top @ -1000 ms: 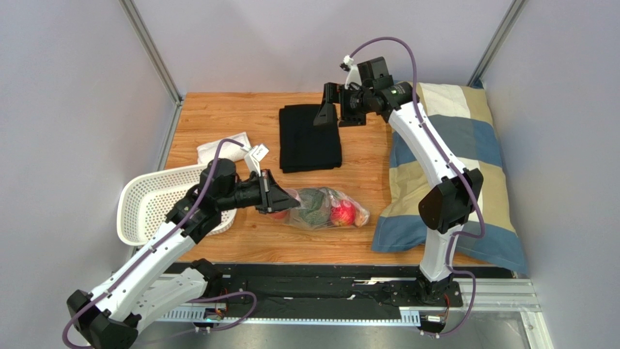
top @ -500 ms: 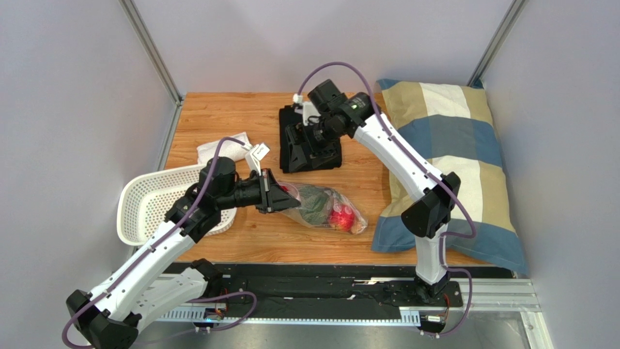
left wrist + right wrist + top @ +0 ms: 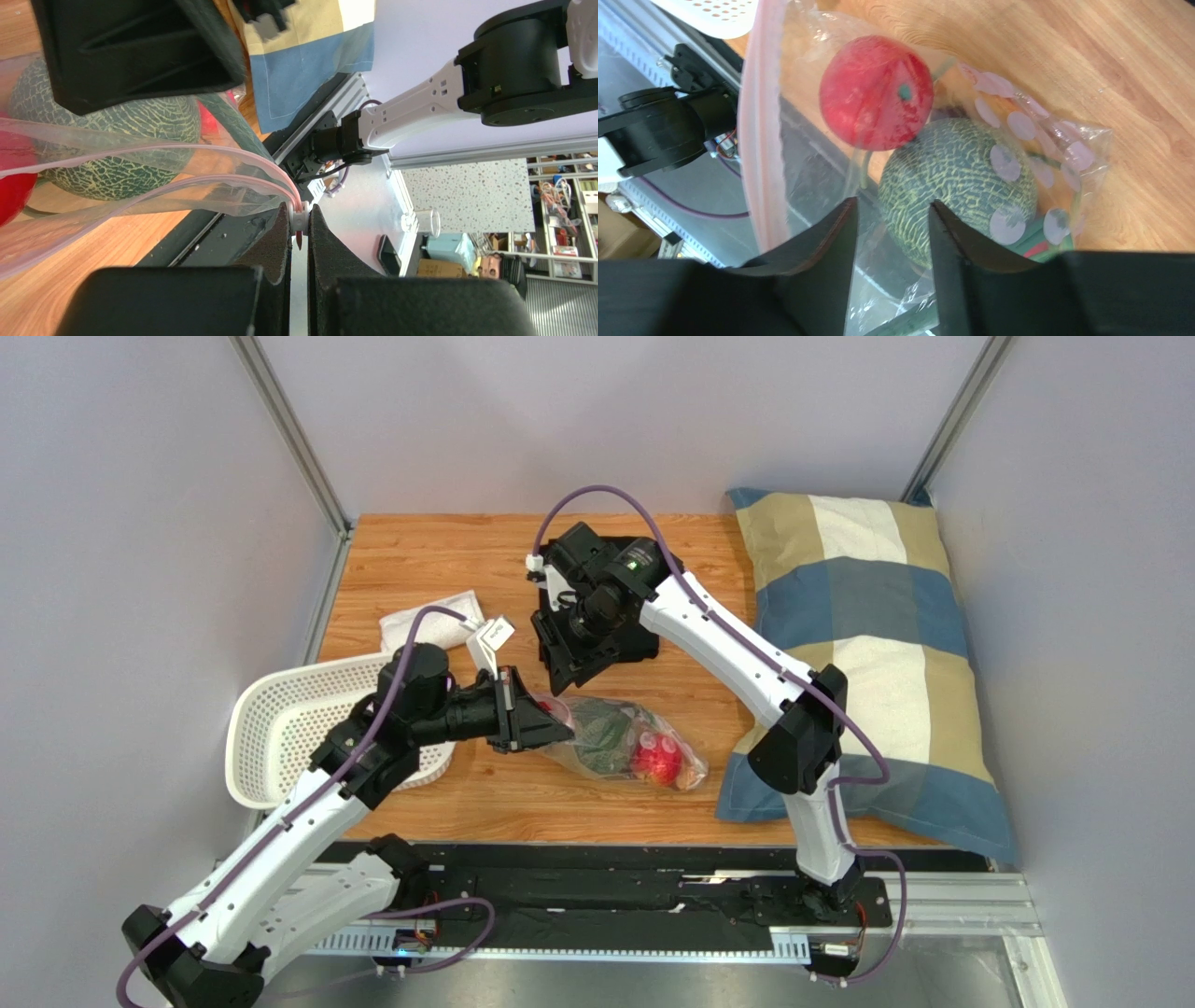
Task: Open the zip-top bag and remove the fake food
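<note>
Movement is all on my right: the right gripper [image 3: 889, 210] has swung down to the zip-top bag [image 3: 624, 742] on the table [image 3: 421, 567], its jaws half narrowed at the bag's mouth, while the left gripper [image 3: 300, 217] pinches the bag's edge tight, so gripping the bag's edge with the right gripper too looks next.

Wooden table [image 3: 421, 560] carries zip-top bag [image 3: 617, 742], basket [image 3: 281, 728], towel [image 3: 428, 623] and pillow [image 3: 870, 616].

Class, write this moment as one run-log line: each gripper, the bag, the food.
left gripper: shut on zip-top bag, at zip strip | right gripper: open, above bag | fake food: inside bag
</note>
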Motion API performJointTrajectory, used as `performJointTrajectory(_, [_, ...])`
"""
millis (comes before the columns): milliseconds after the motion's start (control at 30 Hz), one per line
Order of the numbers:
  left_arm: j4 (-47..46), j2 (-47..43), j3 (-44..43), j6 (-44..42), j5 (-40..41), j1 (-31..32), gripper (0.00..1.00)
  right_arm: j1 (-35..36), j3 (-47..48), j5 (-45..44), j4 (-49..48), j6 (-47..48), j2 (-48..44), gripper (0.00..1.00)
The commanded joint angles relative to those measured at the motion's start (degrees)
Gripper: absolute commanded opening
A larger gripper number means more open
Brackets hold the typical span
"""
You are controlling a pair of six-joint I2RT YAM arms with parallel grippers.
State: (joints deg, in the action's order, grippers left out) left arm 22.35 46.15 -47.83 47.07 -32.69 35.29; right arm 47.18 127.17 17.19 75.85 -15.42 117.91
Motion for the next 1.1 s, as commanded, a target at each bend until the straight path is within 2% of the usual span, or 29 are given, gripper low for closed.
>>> performJointTrajectory(0, [-0.2,-1.9,-2.0,-1.3,-0.8,0.3,0.0,0.5,3.7,-1.5,0.0,0.9,1.4,0.4])
performJointTrajectory(33, [0.1,-2.0,-2.1,-1.3,-0.7,0.2,0.0,0.6,3.7,-1.0,0.3,1.1,1.5,0.24])
performJointTrajectory(100, [0.8,-2.6,-2.3,-1.0,0.2,0.2,0.0,0.7,3.4,-0.9,0.5,0.9,1.6,0.0])
performJointTrajectory(133, [3.3,-3.3,-2.7,-0.9,1.3,0.3,0.04,0.6,3.5,-1.9,1.0,0.5,1.5,0.0])
performJointTrajectory(167, [4.9,-3.8,-3.4,-0.3,2.6,0.3,0.13,0.7,3.3,-2.9,1.0,0.3,0.7,0.0])
performJointTrajectory(200, [6.6,-4.4,-3.8,0.5,6.4,0.3,0.29,0.7,3.0,-5.4,0.9,0.1,-0.1,0.0])
performJointTrajectory(233, [11.4,-6.0,-4.3,1.8,8.9,0.2,0.4,0.7,2.7,-6.5,0.4,0.0,-0.9,0.0])
performJointTrajectory(267, [14.8,-6.7,-5.5,5.7,12.1,0.3,0.45,0.7,2.6,-7.6,0.2,-0.2,-2.6,0.0])
performJointTrajectory(300, [18.0,-7.5,-6.2,7.9,17.4,0.3,0.42,0.7,1.8,-9.4,0.0,-0.6,-3.6,0.0])
performJointTrajectory(400, [13.5,-9.7,-5.9,9.1,16.5,0.2,0.15,0.7,-3.6,-9.3,-3.5,-1.3,-7.9,0.0])
performJointTrajectory(467, [13.1,-9.0,-5.8,8.7,17.5,0.2,0.06,0.7,-6.1,-9.8,-7.0,-2.2,-9.6,0.0])
performJointTrajectory(567, [12.6,-6.4,-5.9,7.8,17.0,0.2,0.0,0.5,-6.0,-7.3,-8.1,-3.0,-9.9,0.0])
performJointTrajectory(600, [14.4,-5.9,-6.4,8.0,18.3,0.2,0.0,0.5,-5.4,-7.2,-7.5,-3.4,-9.4,0.0])
performJointTrajectory(633, [20.7,-5.6,-7.0,10.0,20.4,0.3,0.0,0.5,-4.4,-7.3,-6.7,-3.5,-9.0,0.0])
performJointTrajectory(667, [25.2,-5.8,-8.1,11.5,23.3,0.2,0.14,0.5,-4.4,-7.2,-6.5,-3.4,-8.9,0.01])
performJointTrajectory(700, [29.6,-6.3,-8.4,13.9,30.5,0.2,0.2,0.5,-4.6,-6.9,-6.5,-3.4,-9.0,0.02])
performJointTrajectory(733, [36.8,-7.8,-8.5,17.7,32.6,0.3,0.22,0.5,-5.4,-6.6,-6.8,-3.4,-9.3,0.04])
performJointTrajectory(800, [41.1,-9.5,-6.9,20.6,38.0,0.2,0.3,0.5,-6.5,-5.6,-6.8,-3.6,-9.7,0.04])
performJointTrajectory(933, [51.6,-10.6,-6.1,26.8,39.8,0.3,0.38,0.5,-10.7,-3.9,-8.9,-4.4,-11.2,0.04])
performJointTrajectory(1033, [53.9,-11.0,-3.9,26.6,39.1,0.2,0.49,0.5,-12.6,-2.7,-9.7,-5.1,-12.2,0.03])
performJointTrajectory(1067, [54.0,-11.1,-3.2,26.0,38.1,0.3,0.58,0.5,-13.4,-2.3,-9.8,-5.1,-12.5,0.03])
